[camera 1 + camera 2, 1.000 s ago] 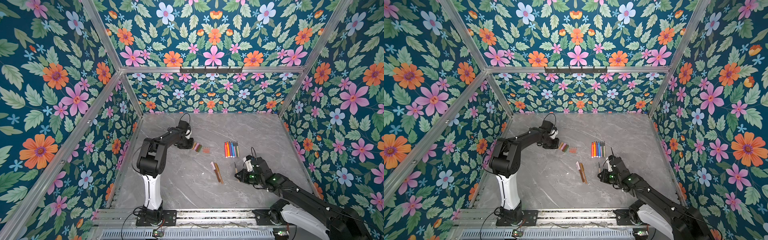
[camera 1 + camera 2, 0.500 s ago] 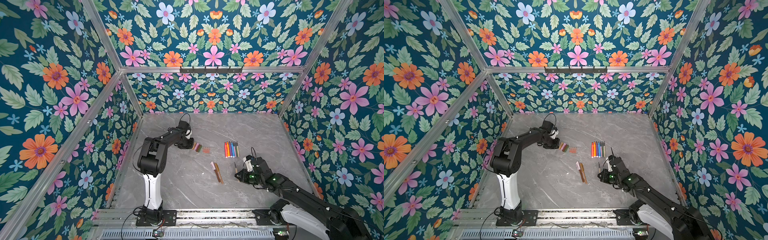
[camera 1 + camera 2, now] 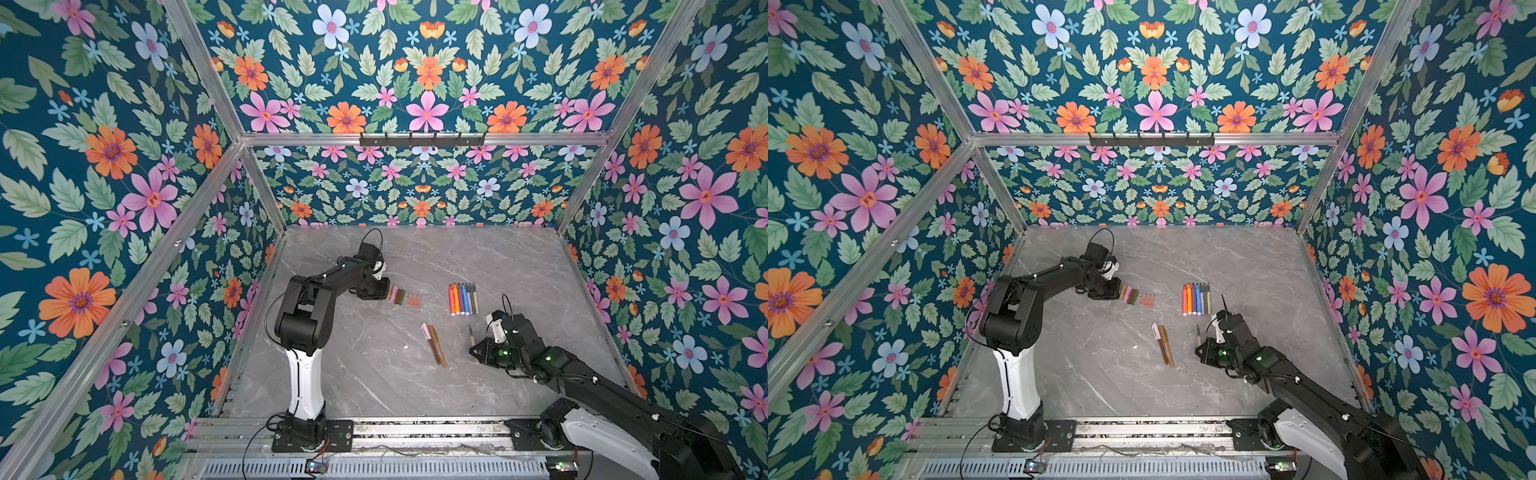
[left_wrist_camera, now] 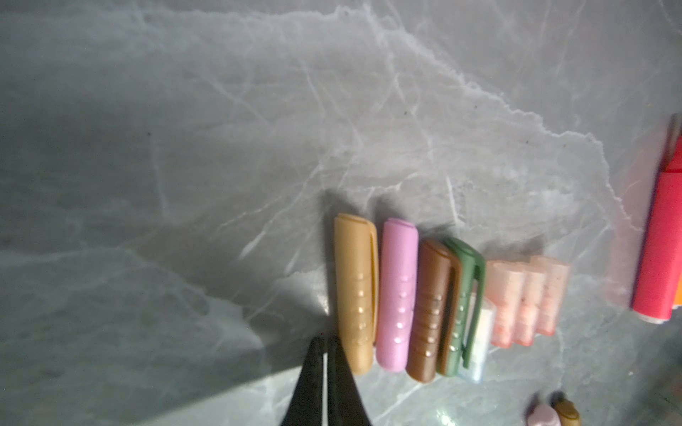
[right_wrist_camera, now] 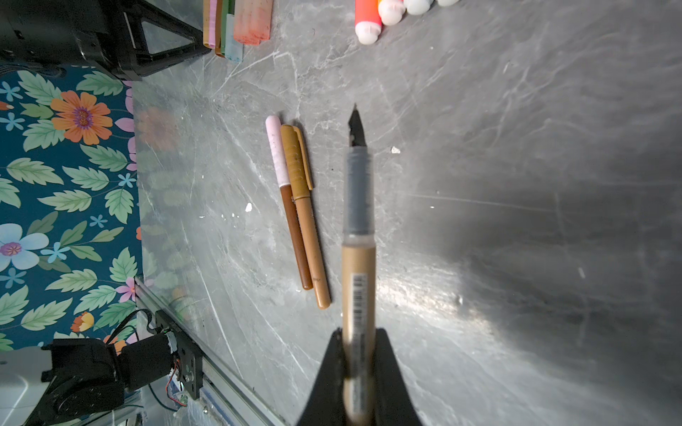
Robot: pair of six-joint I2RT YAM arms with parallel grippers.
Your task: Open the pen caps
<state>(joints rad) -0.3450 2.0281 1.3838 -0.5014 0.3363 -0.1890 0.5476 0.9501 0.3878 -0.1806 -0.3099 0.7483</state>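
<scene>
"Right wrist view first: what are the right jaws doing?"

"Clamped on the barrel of a tan pen (image 5: 358, 258), near its back end. The cap is off, and the dark tip points away from the jaws over the grey surface (image 5: 516, 258). Whether the pen rests on it or hangs just above, I can't tell."

"And the left jaws?"

"Pressed together with nothing between them, as the left wrist view shows. Their tips sit just beside the end of a gold cap (image 4: 355, 291). I can't tell if they touch it."

"Where are the other caps?"

"Side by side with it in one tight line: a pink cap (image 4: 396, 295), a brown cap (image 4: 430, 302), a green cap (image 4: 463, 258) lying partly over a clear cap (image 4: 481, 339), then three peach caps (image 4: 524, 306). In both top views that row of caps (image 3: 401, 296) lies right at the left jaws."

"The pens?"

"A line of coloured pens (image 3: 462, 299) lies to the right of the caps, apart from them. Nearer the front, a brown pen (image 5: 295, 236) with a pale pink top and a gold pen (image 5: 312, 247) lie touching, both capped."
</scene>
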